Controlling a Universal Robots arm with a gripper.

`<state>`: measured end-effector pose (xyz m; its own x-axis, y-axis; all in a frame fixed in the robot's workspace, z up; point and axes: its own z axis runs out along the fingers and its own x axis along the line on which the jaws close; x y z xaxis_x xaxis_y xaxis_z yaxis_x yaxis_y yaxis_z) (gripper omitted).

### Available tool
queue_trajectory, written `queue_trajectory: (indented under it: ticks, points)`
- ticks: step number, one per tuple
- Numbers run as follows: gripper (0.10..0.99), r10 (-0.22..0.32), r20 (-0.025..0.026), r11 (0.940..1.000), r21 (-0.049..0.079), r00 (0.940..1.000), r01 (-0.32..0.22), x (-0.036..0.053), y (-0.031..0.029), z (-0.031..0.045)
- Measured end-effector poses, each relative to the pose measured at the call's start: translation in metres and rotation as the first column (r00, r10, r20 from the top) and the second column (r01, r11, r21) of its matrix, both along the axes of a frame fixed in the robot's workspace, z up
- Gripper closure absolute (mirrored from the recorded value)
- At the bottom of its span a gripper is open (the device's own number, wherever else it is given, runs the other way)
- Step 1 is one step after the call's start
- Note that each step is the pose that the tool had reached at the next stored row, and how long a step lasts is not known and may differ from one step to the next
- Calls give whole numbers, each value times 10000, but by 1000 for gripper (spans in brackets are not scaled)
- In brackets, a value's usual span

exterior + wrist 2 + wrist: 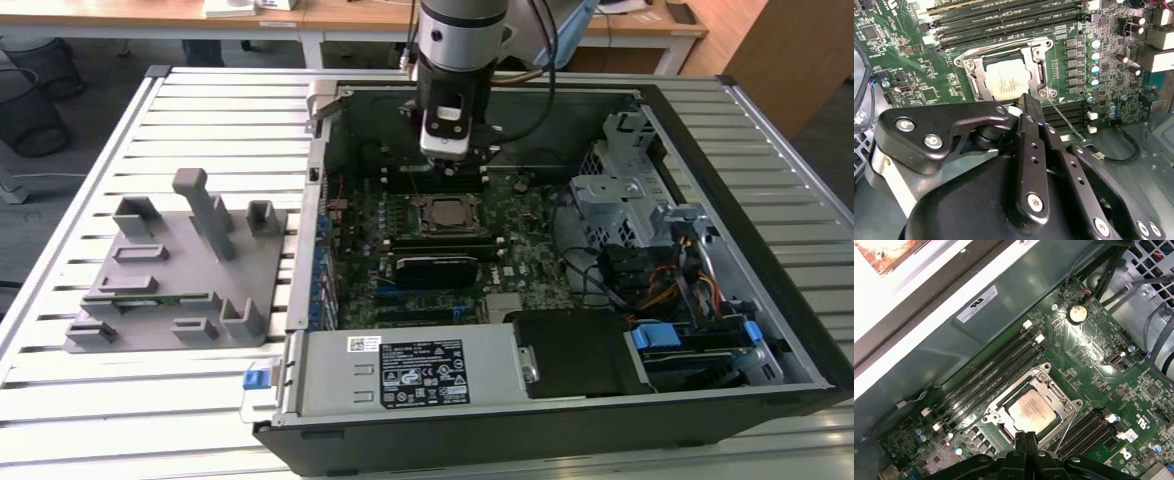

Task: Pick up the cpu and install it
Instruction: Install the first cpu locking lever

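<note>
Pincer [1026,436]: poised just above the motherboard socket, fingertips pressed together with no gap between them in the first wrist view, nothing clamped; black linkage and screws fill the foreground in the second wrist view [1030,107].
Cpu [1031,411]: seated flat inside the socket frame, silvery top facing up, dark green edge showing along its sides; also seen in the second wrist view [1009,80] and as a small pale square in the exterior view [439,212]; apart from the fingertips, which stand beside one edge of the socket.
Socket frame [995,409]: metal bracket around the chip, its load plate not over the chip; a thin wire lever [1066,120] runs out slantwise from one corner.
Memory slots [986,371]: long black rows beside the socket, more rows on the opposite side.
Motherboard [527,225]: green, lying in the bottom of the open computer case [694,300].
Arm [461,60]: reaching straight down into the case from above, over the socket area.
Grey fixture [180,270]: on the slatted counter [80,400], toward the exterior view's left of the case, well apart from the arm.
Power supply [407,372]: along the near wall of the case.
</note>
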<state>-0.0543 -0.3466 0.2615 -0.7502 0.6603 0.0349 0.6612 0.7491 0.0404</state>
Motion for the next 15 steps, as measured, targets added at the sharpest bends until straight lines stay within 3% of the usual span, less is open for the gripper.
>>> queue_trajectory:
  ticks: [15]
  points:
    - [980, 700, -1, 9975, -1, 9975, -700, 0, -3, 0]
